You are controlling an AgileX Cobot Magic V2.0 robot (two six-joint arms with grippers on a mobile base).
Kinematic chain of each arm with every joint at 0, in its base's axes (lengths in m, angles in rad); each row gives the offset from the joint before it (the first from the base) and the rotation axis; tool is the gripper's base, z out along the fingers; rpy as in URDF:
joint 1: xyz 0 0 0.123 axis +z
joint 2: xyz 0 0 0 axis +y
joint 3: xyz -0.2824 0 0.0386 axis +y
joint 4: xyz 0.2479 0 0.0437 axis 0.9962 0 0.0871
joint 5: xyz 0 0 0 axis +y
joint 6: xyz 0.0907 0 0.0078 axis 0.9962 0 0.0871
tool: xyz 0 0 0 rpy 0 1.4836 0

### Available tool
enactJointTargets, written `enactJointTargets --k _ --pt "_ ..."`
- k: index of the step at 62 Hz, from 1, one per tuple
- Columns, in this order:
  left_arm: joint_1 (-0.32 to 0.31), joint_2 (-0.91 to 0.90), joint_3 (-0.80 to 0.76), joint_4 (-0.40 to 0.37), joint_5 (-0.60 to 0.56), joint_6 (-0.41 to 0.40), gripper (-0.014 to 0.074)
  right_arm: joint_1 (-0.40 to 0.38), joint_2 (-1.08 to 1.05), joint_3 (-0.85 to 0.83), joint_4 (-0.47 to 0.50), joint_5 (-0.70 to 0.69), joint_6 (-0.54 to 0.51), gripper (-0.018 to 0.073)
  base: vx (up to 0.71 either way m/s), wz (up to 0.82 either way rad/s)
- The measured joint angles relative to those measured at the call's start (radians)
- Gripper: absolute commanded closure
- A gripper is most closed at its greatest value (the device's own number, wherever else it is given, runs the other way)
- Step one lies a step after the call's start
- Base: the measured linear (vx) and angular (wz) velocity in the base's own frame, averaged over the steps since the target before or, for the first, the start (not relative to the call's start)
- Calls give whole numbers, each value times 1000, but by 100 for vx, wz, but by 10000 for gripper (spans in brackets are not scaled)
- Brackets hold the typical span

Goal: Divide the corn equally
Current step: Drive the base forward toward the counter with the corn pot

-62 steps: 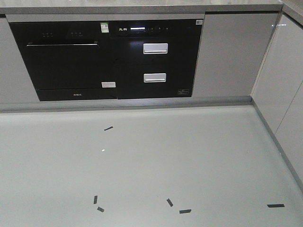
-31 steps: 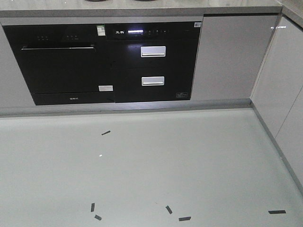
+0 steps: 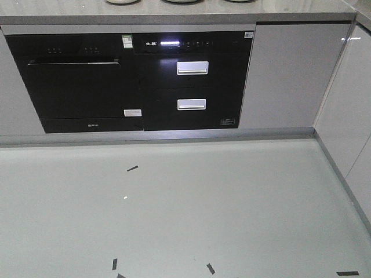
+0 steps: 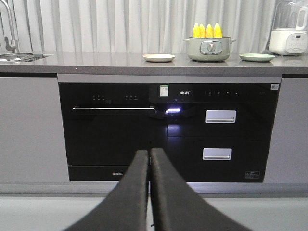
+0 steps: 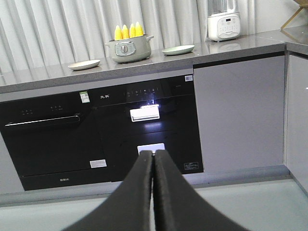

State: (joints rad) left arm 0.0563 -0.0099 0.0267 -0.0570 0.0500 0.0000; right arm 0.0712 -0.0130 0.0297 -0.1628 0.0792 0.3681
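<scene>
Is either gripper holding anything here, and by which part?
Nothing is held. The left gripper and right gripper are both shut and empty; the corn stands in the pot.

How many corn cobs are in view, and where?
4 corn cobs, all standing side by side in the pot on the counter between two plates; others could be hidden inside.

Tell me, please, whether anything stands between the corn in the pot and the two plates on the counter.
Nothing visible does. The corn stands upright in the pot, with the cream plate and the green plate to either side and only bare counter between.
</scene>
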Motion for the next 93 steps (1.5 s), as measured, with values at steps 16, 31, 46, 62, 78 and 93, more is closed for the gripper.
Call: enactJointTargets --k 16,31,46,62,78,93 --pt "0 0 0 0 0 0 603 0 0 0 0 0 0 561 12 4" --pt "0 0 0 0 0 0 603 0 0 0 0 0 0 561 11 4" --pt "0 0 0 0 0 0 603 0 0 0 0 0 0 561 12 3" --pt "0 0 0 0 0 0 603 0 0 0 0 0 0 561 14 3" --pt "0 0 0 0 0 0 603 0 0 0 0 0 0 561 17 1" --pt "0 0 0 0 0 0 603 0 0 0 0 0 0 561 17 1"
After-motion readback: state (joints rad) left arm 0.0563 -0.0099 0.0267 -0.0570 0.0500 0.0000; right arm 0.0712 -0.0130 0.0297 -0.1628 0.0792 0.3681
